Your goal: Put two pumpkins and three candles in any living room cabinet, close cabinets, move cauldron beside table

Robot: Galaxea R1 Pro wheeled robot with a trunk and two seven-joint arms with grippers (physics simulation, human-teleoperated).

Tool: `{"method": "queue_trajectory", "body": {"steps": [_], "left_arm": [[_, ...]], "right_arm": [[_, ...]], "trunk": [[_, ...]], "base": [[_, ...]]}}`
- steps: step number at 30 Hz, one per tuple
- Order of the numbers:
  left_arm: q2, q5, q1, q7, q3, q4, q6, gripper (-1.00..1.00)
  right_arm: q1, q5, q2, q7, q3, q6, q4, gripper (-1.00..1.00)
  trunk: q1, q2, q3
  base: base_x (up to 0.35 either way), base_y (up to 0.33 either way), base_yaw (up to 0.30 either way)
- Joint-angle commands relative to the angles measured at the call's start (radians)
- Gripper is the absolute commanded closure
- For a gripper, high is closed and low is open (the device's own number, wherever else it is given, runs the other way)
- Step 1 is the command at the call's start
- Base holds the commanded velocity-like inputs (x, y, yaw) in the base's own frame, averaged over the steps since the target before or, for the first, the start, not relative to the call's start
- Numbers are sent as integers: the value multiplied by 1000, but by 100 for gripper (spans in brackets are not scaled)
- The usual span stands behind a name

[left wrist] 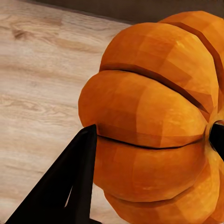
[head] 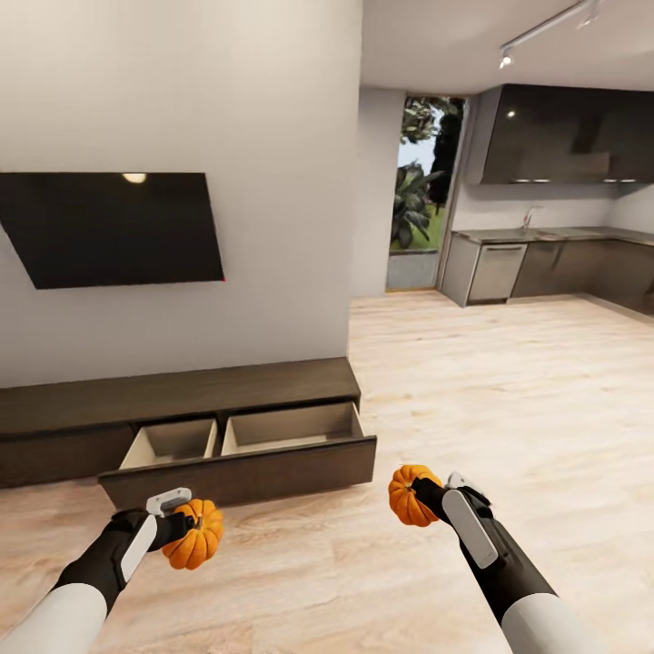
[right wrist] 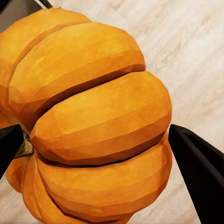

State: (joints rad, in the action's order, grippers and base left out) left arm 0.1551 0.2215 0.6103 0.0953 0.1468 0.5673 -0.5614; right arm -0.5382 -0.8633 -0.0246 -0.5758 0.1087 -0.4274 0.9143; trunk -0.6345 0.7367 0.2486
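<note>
Against the far left wall, the long low dark-brown wooden cabinet (head: pixel 182 400) has one wide drawer (head: pixel 245 450) pulled open. Nearer, the left gripper (head: pixel 186 527), forearm angled up and inward, grasps a round ribbed orange pumpkin (head: pixel 193 536) above the pale wood floor (head: pixel 472 391). Right of it, the right gripper (head: pixel 427 495) clamps a second orange pumpkin (head: pixel 411 495), forearm angled inward.

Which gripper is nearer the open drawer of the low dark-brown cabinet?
Left. The left gripper holds its pumpkin just before the drawer; the right gripper is off past its right end.
</note>
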Motion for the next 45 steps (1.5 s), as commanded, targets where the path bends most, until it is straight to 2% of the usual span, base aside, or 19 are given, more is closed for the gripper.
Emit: {"method": "queue_trajectory", "body": {"steps": [1, 13, 22, 35, 40, 42, 45], "left_arm": [[0, -1, 0, 4, 0, 0, 0, 100], [-5, -2, 0, 4, -1, 0, 2, 100], [-5, -2, 0, 4, -1, 0, 1, 100], [-2, 1, 1, -4, 3, 3, 1, 100], [-1, 7, 1, -13, 7, 69, -11, 100], [-3, 7, 0, -14, 6, 83, -22, 100], [-4, 8, 0, -14, 7, 97, -80, 100]], "right_arm": [[0, 1, 0, -4, 0, 1, 0, 100], [0, 2, 0, -4, 0, 1, 0, 100], [0, 4, 0, -4, 0, 1, 1, 100], [0, 3, 0, -4, 6, 1, 2, 100], [0, 6, 1, -3, 13, 0, 2, 100], [0, 9, 4, -3, 31, -3, 3, 100], [-2, 9, 21, -3, 90, -10, 5, 100]], "trunk": [[0, 0, 0], [0, 0, 0], [0, 0, 0], [0, 0, 0], [15, -28, -13], [23, -42, -19], [35, -63, -28]], "base": [[0, 0, 282], [0, -179, 262], [4, -20, 20], [177, 0, 0], [9, 0, 0], [1, 0, 0], [0, 0, 0]]}}
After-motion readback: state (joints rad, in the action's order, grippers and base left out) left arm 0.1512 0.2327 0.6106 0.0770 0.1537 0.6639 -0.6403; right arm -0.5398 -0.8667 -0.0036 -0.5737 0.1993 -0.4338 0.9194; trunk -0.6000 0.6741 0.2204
